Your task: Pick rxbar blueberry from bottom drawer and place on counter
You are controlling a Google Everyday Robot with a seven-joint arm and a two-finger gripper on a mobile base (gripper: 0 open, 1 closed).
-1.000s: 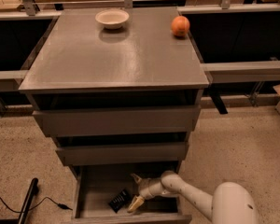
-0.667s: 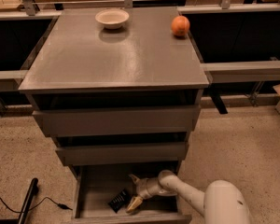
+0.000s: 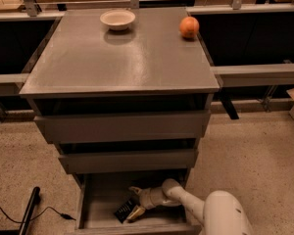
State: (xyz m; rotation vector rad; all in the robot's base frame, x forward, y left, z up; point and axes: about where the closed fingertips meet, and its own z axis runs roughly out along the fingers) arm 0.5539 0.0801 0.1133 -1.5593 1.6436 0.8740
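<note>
Fingers [image 3: 137, 213] of gripper [image 3: 134, 202], spread, beside rxbar blueberry [image 3: 123, 211] in bottom drawer [image 3: 100, 203]

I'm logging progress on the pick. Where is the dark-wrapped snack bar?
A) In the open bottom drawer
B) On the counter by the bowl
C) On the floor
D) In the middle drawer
A: the rxbar blueberry lies inside the open bottom drawer, with the hand reaching in beside it, fingers spread.

Dark rxbar [image 3: 123, 210], cream end effector [image 3: 134, 202] in drawer [image 3: 100, 199]
</note>
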